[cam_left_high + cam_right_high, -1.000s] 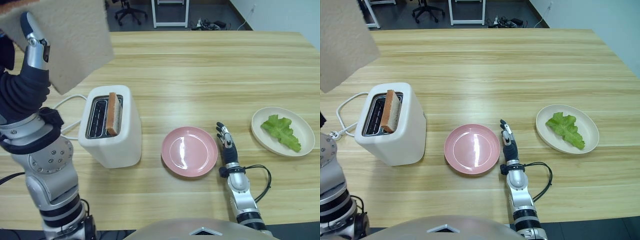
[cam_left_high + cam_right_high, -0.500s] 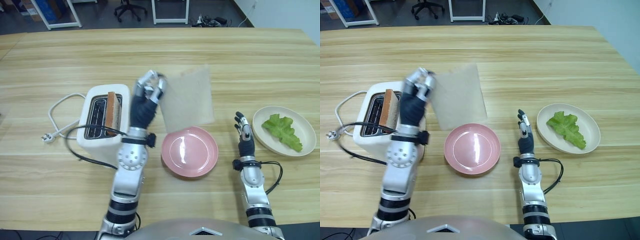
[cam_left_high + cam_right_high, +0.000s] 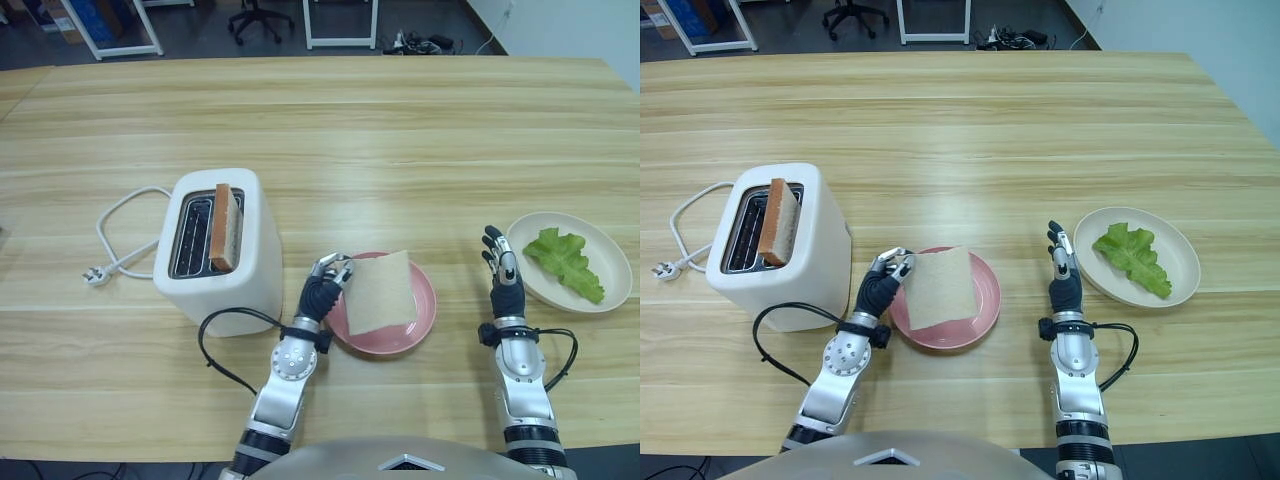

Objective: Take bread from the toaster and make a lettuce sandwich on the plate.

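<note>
Gripping the left edge of a slice [image 3: 381, 292], the fingers [image 3: 336, 266] of the left hand [image 3: 322, 291] are curled closed on the bread at the left rim of the plate [image 3: 424, 312]. The slice lies across the plate, though I cannot tell whether it rests flat or is held just above. The right hand [image 3: 503, 284] is held upright above the tabletop [image 3: 400, 130] between the plate and the dish [image 3: 612, 250], its fingers straight and holding nothing. The lettuce [image 3: 568, 262] lies in that dish, just beside the hand. Left of the plate stands the toaster [image 3: 215, 292], with a second slice [image 3: 225, 226] sticking up from its slot.

The step in hand looks like setting down the bottom slice. Next, the left fingers need to let go and draw clear without dragging the bread off. Then the right hand is well placed to take the lettuce and lay it on the slice, with the second slice left to go on top.
</note>
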Robot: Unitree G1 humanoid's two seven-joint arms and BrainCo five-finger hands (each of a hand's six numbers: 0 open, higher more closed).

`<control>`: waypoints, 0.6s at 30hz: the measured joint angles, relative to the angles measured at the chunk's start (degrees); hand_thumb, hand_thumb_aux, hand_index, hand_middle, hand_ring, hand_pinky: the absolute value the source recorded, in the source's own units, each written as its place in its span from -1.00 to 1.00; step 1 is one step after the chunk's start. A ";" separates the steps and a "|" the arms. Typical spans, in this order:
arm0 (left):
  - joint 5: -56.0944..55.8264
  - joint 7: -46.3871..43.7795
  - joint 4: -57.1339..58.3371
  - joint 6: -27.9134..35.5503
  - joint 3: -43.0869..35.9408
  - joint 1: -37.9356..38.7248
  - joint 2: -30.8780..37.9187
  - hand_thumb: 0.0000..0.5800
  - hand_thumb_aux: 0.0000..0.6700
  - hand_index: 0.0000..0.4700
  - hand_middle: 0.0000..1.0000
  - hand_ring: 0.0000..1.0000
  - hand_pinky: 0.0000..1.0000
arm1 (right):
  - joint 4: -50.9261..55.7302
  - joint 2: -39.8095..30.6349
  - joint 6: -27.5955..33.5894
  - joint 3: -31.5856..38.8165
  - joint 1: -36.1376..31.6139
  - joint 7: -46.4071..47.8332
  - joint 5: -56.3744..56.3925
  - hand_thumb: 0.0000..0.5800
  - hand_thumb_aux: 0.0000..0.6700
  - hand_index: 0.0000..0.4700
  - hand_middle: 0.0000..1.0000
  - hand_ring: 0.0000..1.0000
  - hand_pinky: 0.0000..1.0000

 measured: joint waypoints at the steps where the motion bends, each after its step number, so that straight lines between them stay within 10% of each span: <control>1: -0.04 -0.37 0.61 0.01 0.58 -0.04 0.43 1.00 1.00 1.00 1.00 1.00 1.00 | -0.29 0.00 0.17 0.00 0.03 0.08 0.00 -1.00 -1.00 -1.00 -1.00 -1.00 -1.00; 11: 2.16 -4.61 6.92 -1.97 -0.02 -4.85 3.65 1.00 1.00 1.00 1.00 1.00 1.00 | -1.44 0.09 0.87 0.07 0.63 0.44 -0.01 -1.00 -1.00 -1.00 -1.00 -1.00 -1.00; 12: 3.52 -4.62 7.13 -2.31 -0.78 -5.06 3.90 0.89 0.52 0.52 0.60 0.60 0.60 | -1.50 0.18 0.92 0.13 0.68 0.49 -0.02 -1.00 -1.00 -1.00 -1.00 -1.00 -1.00; 13: 4.33 -4.47 7.16 -2.32 -1.17 -5.15 3.99 -0.17 -0.53 -0.53 -0.45 -0.45 -0.45 | -1.54 0.22 0.97 0.17 0.70 0.51 -0.02 -1.00 -1.00 -1.00 -1.00 -1.00 -1.00; 14: 5.85 -4.11 7.10 -2.35 -1.89 -5.41 4.27 -1.00 -1.00 -1.00 -1.00 -1.00 -1.00 | -1.67 0.23 1.09 0.21 0.77 0.56 -0.02 -1.00 -1.00 -1.00 -1.00 -1.00 -1.00; 18: 10.23 -3.16 4.78 -1.50 -2.69 -4.41 5.07 -1.00 -1.00 -1.00 -1.00 -1.00 -1.00 | -2.07 0.27 1.17 0.41 1.19 0.61 -0.03 -1.00 -1.00 -1.00 -1.00 -1.00 -1.00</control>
